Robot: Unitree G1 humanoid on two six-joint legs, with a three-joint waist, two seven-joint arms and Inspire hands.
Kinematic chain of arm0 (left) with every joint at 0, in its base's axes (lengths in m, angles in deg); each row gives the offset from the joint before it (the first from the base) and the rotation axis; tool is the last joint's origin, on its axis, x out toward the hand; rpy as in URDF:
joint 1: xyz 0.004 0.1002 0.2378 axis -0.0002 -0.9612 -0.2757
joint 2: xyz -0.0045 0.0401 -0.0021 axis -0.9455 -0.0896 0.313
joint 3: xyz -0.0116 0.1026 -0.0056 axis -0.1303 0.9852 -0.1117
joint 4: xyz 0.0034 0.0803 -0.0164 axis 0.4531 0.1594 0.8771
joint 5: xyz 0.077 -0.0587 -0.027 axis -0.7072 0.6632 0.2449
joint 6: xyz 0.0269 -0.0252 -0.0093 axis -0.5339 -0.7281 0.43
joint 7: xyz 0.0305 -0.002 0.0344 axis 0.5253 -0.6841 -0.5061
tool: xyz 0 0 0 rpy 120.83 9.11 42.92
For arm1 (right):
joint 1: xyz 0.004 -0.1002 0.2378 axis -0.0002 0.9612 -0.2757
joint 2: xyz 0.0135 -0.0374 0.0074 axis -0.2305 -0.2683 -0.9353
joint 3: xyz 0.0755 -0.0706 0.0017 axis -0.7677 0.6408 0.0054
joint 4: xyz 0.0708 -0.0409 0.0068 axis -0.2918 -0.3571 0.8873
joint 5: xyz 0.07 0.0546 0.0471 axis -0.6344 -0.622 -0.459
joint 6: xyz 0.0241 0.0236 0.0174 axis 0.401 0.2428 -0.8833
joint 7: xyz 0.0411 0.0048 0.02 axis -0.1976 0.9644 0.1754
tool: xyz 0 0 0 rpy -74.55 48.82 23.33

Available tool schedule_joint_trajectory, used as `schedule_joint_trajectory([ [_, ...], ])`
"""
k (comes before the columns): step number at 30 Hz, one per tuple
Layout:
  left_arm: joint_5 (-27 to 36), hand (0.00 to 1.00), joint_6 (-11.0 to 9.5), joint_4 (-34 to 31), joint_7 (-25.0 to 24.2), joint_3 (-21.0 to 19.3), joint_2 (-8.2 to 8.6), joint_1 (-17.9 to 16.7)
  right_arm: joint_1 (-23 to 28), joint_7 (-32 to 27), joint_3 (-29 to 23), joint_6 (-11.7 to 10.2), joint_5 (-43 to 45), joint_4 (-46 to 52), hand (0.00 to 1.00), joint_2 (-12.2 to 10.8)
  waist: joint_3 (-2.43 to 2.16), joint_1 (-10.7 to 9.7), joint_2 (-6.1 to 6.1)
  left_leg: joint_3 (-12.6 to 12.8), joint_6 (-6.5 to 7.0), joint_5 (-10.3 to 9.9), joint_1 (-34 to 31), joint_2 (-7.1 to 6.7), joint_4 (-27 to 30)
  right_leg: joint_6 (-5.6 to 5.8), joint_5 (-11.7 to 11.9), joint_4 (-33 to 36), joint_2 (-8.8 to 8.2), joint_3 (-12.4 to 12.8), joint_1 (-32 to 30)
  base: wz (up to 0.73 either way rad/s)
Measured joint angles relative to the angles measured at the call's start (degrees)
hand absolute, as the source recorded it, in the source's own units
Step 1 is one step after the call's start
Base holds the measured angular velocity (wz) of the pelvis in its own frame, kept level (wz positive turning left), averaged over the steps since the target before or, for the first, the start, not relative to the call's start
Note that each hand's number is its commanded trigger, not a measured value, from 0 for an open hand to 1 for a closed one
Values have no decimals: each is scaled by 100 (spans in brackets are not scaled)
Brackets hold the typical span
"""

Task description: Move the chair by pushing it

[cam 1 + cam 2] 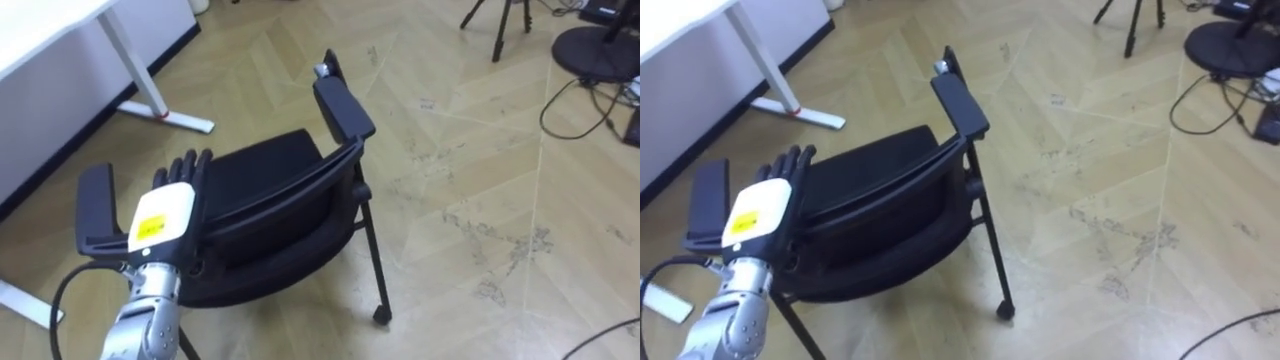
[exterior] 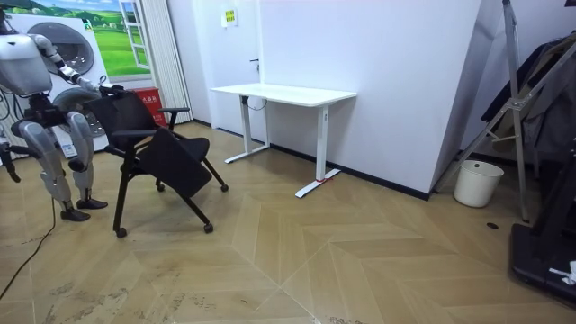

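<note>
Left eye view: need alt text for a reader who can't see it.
The robot's left hand, fingers straight, rests against the backrest top of a black chair, seen from above. The chair stands on a wood floor, with a white desk at upper left.

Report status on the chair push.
Left hand open, fingers on the chair back. Chair upright on its legs. White desk ahead-left, apart from it.

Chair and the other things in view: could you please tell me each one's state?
chair: upright on its wheels
left robot hand: open, straight fingers against the chair's backrest
desk: standing at the wall
bucket: upright
</note>
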Motion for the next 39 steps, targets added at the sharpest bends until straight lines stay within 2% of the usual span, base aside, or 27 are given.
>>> schedule_joint_trajectory([
  [9, -2, 0, -108, 228, 169, 5, 6, 75, 22, -214, -14, 54, 22, 40, 0, -22, -23, -3, -100, 0, 0, 0, 33, -2, -11, 14, -13, 16, -4, 3, 9, 0],
  [10, -2, 17, -132, 254, 168, 3, 6, 78, 22, -213, -16, 55, 22, 76, 0, -22, -24, 15, -101, 1, -1, 1, 38, -2, -16, 14, -13, 17, -4, 4, 9, 0],
  [11, -2, 61, -134, 263, 166, 3, 7, 90, 20, -212, -16, 55, 27, 133, 0, -22, -24, 16, -101, 2, -1, 1, 39, -2, -16, 14, -13, 17, -4, 3, 9, 0],
  [12, -2, 100, -134, 266, 165, 1, 7, 91, 16, -212, -17, 54, 31, 158, 0, -22, -24, 16, -101, 2, -1, 1, 39, -2, -15, 14, -13, 17, -3, 3, 9, 0],
  [21, -2, 100, -130, 273, 113, -14, 8, 99, -8, -205, -18, 65, 225, 196, 0, -21, -25, 22, -103, -1, -2, 2, 34, -1, -16, 10, -15, 13, -2, -18, 12, 0],
  [26, -117, 100, -95, 181, -103, 148, -220, 134, -11, -157, -12, 76, 213, 183, 0, -21, -25, 2, -101, -1, -2, 2, 35, 1, -13, 10, -14, 20, 0, -11, 12, 0],
  [34, -116, 100, 95, 78, -125, 185, -183, 125, -11, -158, -10, 110, 218, 180, 0, -22, -25, -17, -101, -1, -2, 2, 35, 1, -14, 11, -14, 20, -1, -11, 12, 0],
  [39, -122, 100, 97, 62, -128, 185, -179, 125, -8, -151, -10, 109, 240, 181, 0, -19, -25, -33, -101, -6, -2, 2, 29, 1, -14, 11, -14, 16, -2, -21, 13, 0],
])
